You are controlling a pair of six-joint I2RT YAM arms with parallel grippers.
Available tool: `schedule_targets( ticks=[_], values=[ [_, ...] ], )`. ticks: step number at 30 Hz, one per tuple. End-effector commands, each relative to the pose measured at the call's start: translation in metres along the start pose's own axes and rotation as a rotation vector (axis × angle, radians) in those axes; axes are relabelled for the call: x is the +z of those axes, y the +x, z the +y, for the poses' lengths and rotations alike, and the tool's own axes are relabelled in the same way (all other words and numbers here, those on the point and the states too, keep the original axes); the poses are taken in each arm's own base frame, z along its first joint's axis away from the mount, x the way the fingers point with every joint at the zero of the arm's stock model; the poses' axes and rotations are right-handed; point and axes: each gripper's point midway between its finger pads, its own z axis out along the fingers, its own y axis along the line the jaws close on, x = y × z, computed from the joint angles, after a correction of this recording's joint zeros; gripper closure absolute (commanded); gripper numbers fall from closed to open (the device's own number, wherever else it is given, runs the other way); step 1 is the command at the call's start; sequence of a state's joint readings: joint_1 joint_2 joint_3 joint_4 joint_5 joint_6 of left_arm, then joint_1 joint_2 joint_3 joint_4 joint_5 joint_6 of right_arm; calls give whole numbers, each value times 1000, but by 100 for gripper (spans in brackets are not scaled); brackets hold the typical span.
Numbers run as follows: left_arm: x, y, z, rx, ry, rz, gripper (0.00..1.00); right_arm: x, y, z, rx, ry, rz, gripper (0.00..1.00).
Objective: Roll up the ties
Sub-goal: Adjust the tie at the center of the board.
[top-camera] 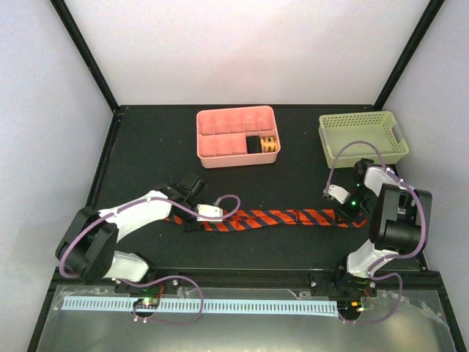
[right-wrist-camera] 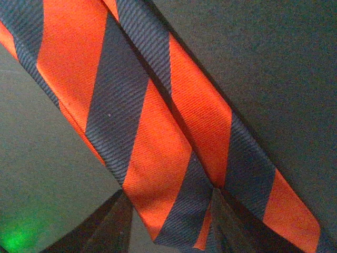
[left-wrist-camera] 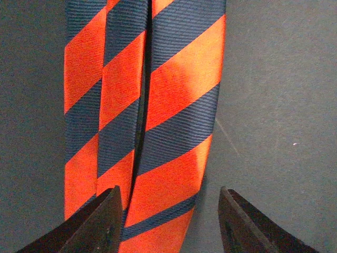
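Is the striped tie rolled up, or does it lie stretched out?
Stretched out, not rolled. The tie lies as a long flat strip on the table; both wrist views show flat overlapping bands, no coil.

Stretched from left of centre across to the right, left gripper [left-wrist-camera: 168, 191] tips spread apart; lying flat at right end, right gripper [right-wrist-camera: 168, 192] likewise spread.

A pink tray [top-camera: 227, 160] with several compartments stands at the far middle of the black worktop [top-camera: 146, 147]. A light green basket [top-camera: 363, 156] with lattice walls stands to its right, well apart.
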State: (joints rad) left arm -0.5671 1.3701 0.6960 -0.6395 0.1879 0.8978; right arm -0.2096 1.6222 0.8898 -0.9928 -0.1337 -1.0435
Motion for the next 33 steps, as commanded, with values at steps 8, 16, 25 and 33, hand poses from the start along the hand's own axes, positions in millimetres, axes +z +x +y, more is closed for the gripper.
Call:
schedule_targets(
  ticks=[8, 16, 25, 33],
  values=[
    [19, 15, 10, 69, -47, 111, 63, 4, 3, -6, 5, 26, 25, 78],
    [4, 7, 14, 67, -76, 88, 95, -3, 2, -8, -4, 47, 20, 91],
    [-5, 9, 37, 72, -150, 111, 97, -6, 0, -10, -6, 62, 8, 93],
    [1, 10, 52, 45, -167, 116, 91, -6, 1, -12, -6, 74, 13, 92]
  ],
)
